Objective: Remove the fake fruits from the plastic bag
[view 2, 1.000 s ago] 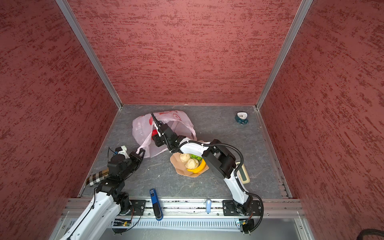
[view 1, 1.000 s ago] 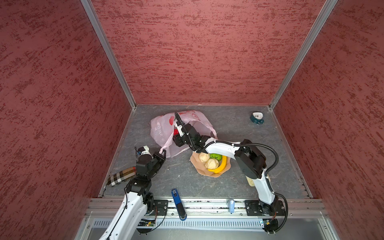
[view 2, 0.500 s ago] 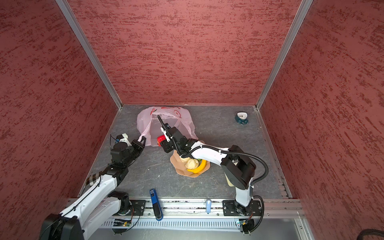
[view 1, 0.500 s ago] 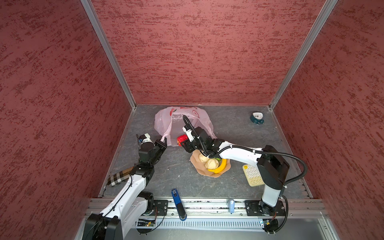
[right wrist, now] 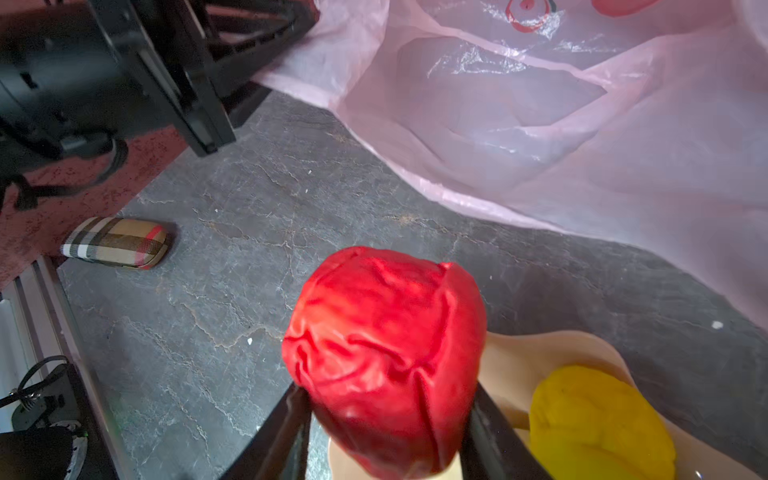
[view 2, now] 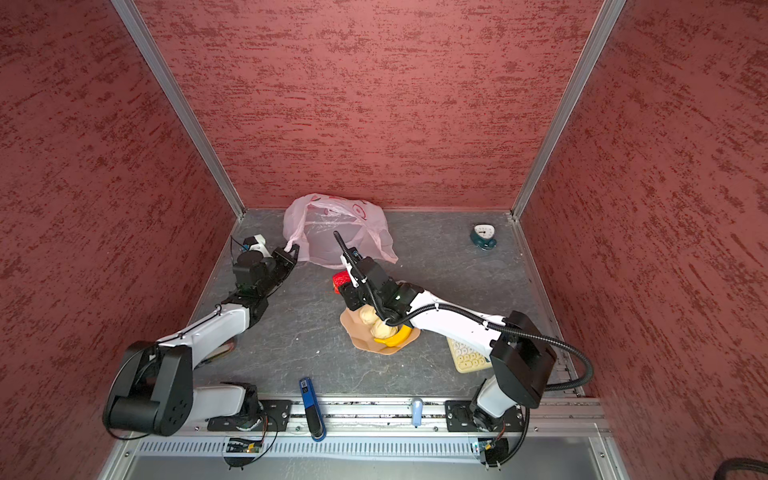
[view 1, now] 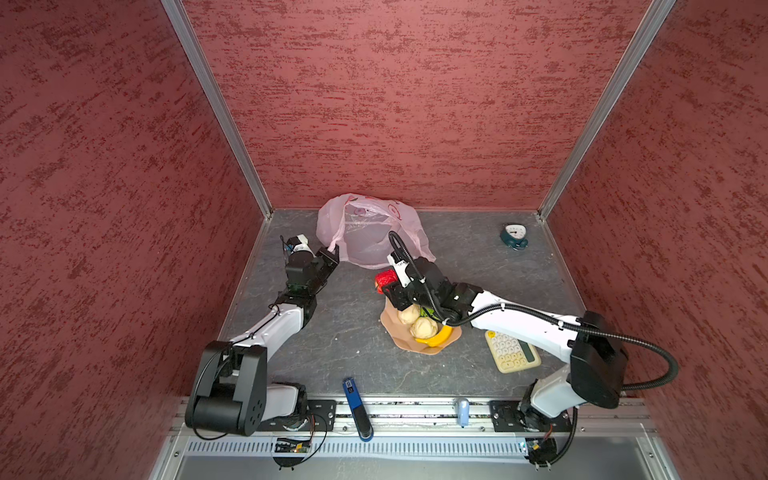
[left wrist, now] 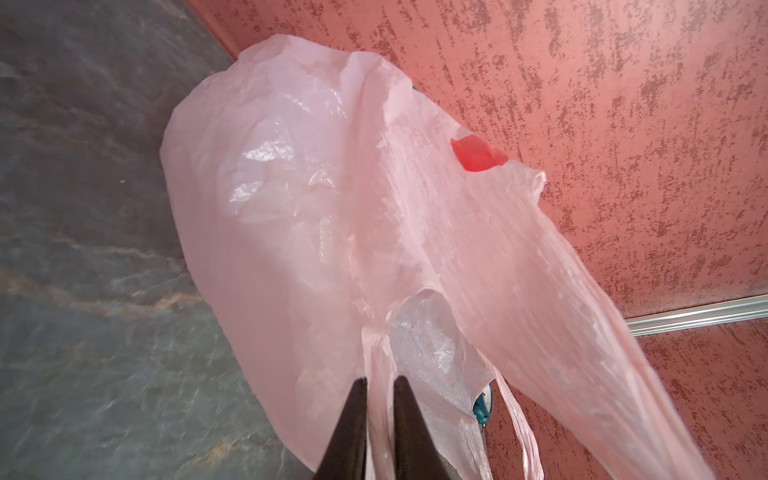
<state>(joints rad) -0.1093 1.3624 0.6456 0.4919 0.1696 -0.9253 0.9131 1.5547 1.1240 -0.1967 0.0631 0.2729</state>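
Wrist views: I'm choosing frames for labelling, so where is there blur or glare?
Right wrist view: the crinkled red plastic fruit in the right pincer looks slightly soft, close to the lens; white glare streaks the thin pale-pink plastic bag. Left wrist view: bag folds sharp with glossy highlights, grey stone-patterned floor smeared.

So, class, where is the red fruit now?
In a top view the red fruit is mid-table, held in the right gripper at the far edge of the peach bowl, just short of the pink bag.
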